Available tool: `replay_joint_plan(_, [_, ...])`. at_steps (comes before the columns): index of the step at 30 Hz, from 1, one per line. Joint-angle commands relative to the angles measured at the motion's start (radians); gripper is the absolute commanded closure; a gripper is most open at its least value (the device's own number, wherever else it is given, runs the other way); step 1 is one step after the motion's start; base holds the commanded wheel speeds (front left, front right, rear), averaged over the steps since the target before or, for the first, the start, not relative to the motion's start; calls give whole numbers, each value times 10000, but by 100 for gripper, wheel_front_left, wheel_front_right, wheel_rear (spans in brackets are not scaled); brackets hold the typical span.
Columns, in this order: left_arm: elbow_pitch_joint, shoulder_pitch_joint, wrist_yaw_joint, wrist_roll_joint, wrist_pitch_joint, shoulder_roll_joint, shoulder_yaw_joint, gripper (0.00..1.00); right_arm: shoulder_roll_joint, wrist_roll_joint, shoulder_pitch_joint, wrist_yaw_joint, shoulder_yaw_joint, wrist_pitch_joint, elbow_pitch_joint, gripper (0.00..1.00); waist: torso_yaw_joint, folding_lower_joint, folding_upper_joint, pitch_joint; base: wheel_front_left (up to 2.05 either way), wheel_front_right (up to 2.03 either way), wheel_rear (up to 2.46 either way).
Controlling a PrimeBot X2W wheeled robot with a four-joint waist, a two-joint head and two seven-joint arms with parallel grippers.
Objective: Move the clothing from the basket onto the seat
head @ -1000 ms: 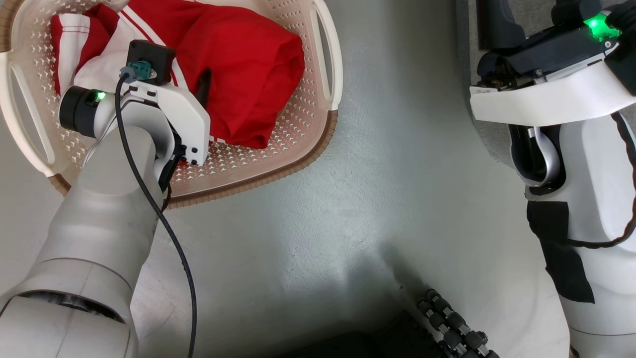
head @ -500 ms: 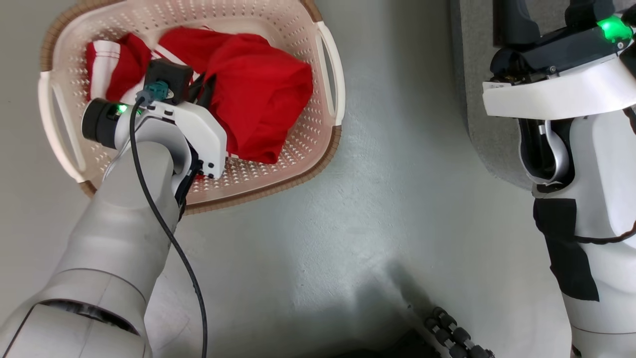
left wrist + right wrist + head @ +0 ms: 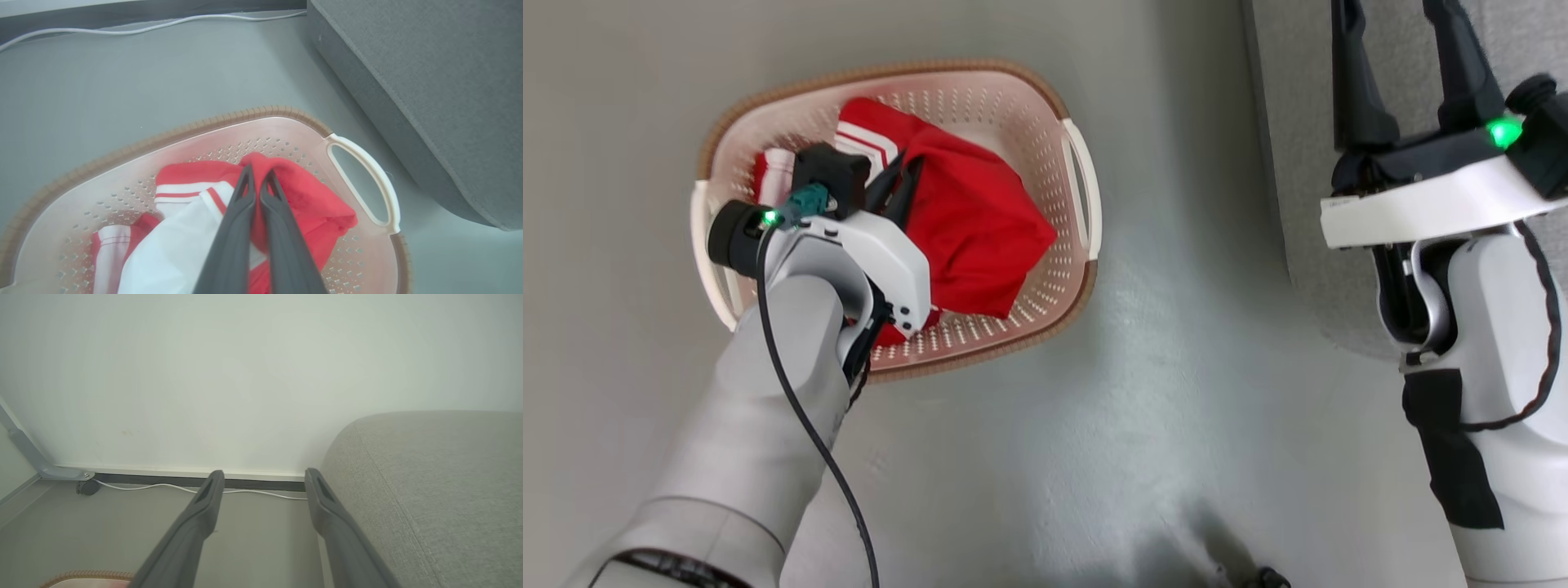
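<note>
Left claw was pinched shut on a fold of the red clothing. Clothing lay inside the basket on the floor, beside the seat. Right claw hung wide open, empty, by the seat edge.

The clothing lies in the laundry basket, which stands on the floor. The sofa stands to the basket's right, near but apart. A cable runs along the wall behind both.
</note>
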Motion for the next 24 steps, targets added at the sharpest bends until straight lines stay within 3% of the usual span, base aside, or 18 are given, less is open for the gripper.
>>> replay_joint_plan(1, [-303,359,-7,-52,-100,187,211,100,-22,100,456,69,68,-59,-156,0,187,0,0,-468,0,0,0])
replay_joint_plan(24, [-4190,3688,-9,-80,-102,221,1463,100,-403,-9,2962,69,149,-59,1170,0,1255,0,0,-4904,0,0,0])
